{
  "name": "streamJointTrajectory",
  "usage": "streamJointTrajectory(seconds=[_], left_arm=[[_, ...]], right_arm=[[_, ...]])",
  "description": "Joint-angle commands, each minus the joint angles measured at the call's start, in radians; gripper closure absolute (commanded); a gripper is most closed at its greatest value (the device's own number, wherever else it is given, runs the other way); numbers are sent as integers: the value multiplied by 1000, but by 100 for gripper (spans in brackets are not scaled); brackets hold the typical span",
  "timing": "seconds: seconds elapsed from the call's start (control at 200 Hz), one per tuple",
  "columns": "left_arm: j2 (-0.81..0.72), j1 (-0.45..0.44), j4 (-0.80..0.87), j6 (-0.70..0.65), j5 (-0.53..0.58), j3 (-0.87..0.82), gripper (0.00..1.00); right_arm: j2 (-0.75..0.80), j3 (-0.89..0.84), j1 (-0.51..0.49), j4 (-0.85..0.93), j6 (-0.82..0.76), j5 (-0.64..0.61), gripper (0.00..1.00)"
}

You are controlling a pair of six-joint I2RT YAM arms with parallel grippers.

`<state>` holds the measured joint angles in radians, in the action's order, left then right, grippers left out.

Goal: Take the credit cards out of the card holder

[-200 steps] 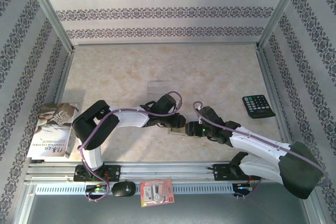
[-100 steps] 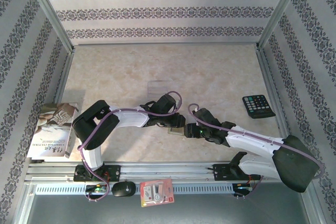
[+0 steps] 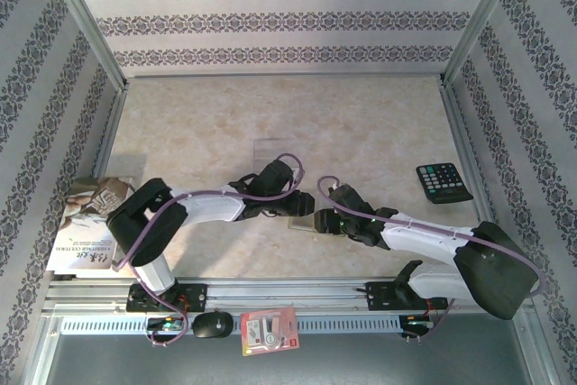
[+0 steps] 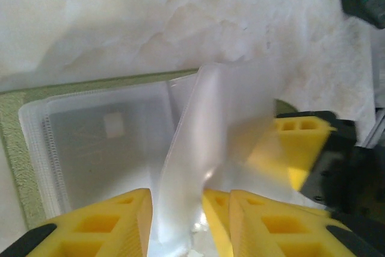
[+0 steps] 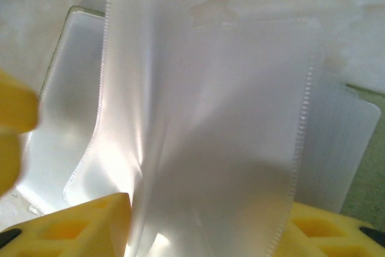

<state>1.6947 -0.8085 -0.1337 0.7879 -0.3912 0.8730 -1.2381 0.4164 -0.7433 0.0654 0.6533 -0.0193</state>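
Holder point(image 3: 298, 222) lies open on the desk point(image 3: 361, 123), centre-near, between the two claws; olive cover down, pale pockets up.

Left claw point(image 3: 295, 208) comes in from the left, right claw point(image 3: 318, 220) from the right; both are on the holder, tips almost meeting.

Left wrist: left claw point(image 4: 177, 200) has jaws part open; a clear pocket leaf point(image 4: 201, 142) stands up in the gap, tilted; can't tell if it's pinched or loose. One finger point(image 4: 298, 148) of the right claw sits just beside that leaf. Holder's green edge point(image 4: 11, 148) is at the left; pocketed card point(image 4: 102, 148) lies flat inside, greyish with a pale square, blurred.

Right wrist: right claw point(image 5: 210, 209) has jaws wide apart; a clear leaf point(image 5: 210, 118) spans the gap, bowed; can't tell whether it's gripped. Green cover point(image 5: 368, 191) shows at the right.

Loose card point(image 3: 270, 147), pale and see-through, lies flat on the desk beyond the holder, apart from it.

Calculator point(image 3: 444, 182) is far right; book point(image 3: 93, 223) at the left edge.
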Motion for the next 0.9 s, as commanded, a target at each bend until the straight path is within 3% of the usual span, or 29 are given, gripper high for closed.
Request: streamJointTrajectory(seconds=[0.0, 0.325, 0.899], left_arm=[[-56, 22, 75, -56, 70, 1, 62], [13, 26, 33, -38, 27, -23, 63], [159, -26, -32, 21, -78, 85, 64]], right_arm=[[-40, -25, 8, 33, 29, -25, 44], [-22, -33, 16, 38, 33, -27, 44], [125, -113, 33, -31, 24, 19, 37]])
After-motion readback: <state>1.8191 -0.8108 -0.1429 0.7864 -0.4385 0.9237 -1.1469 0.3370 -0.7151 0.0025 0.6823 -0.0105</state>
